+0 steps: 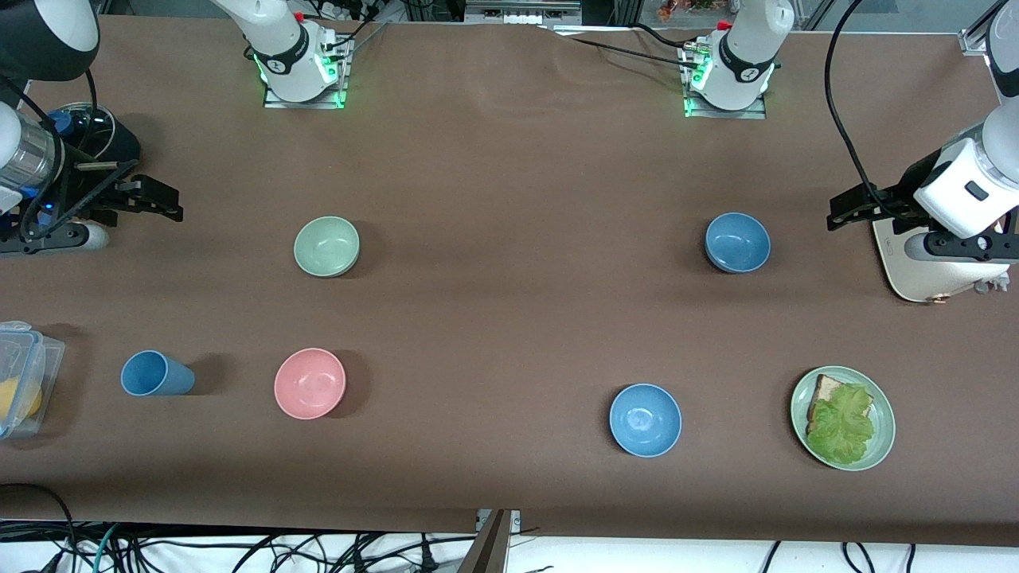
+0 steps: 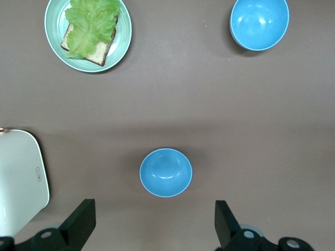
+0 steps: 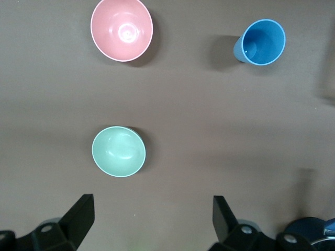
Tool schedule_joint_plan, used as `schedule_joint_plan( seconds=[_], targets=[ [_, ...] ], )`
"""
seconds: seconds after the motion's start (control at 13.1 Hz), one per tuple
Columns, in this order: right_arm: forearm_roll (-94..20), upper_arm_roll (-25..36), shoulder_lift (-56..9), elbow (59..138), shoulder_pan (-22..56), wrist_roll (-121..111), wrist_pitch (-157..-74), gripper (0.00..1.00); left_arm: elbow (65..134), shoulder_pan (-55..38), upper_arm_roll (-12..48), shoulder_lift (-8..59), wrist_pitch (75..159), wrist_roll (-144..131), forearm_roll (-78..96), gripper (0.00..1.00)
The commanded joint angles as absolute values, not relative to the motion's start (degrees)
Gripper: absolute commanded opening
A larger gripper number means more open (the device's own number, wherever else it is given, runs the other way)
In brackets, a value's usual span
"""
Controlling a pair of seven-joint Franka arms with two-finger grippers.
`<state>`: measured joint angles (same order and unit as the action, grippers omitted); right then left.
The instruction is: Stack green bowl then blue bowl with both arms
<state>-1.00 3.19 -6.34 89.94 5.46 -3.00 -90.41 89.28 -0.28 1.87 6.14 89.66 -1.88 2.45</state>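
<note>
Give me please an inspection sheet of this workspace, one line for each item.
Surface: brown table cover, flat.
Job's things: green bowl and blue bowl upright, apart, not stacked.
Clutter: pink bowl, brighter blue bowl, blue cup, plate with bread and lettuce, clear box, white device.
Grippers: left gripper and right gripper open, empty, waiting at the table's ends.
Cables: black bundle below the table's edge.
Surroundings: robot arms on metal brackets at the far edge.
</note>
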Motion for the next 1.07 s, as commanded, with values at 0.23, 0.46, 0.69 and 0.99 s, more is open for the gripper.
schedule_joint_plan(
  seconds=[0.23, 0.46, 0.69, 0.99],
  targets=[
    [0.1, 2.0, -5.8, 89.5, 4.4, -3.2, -89.4, 1.0, 86.8, 0.0, 2.3, 6.9, 88.1, -1.7, 1.1, 1.0],
    [0.2, 2.0, -5.8, 89.5, 4.4, -3.6, -89.3, 1.0, 86.6, 0.2, 2.2, 7.1, 88.1, -1.7, 1.1, 1.0],
    [0.2, 1.8, -5.8, 90.2, 4.4, -3.5, -89.2, 1.0, 86.4, 0.0, 2.4, 7.1, 88.1, -1.8, 1.1, 1.0],
    [-0.3, 1.8, -5.7, 90.4, 4.4, -3.1, -89.4, 1.0, 86.4, 0.0, 2.4, 7.1, 88.1, -1.8, 1.1, 1.0]
  ],
)
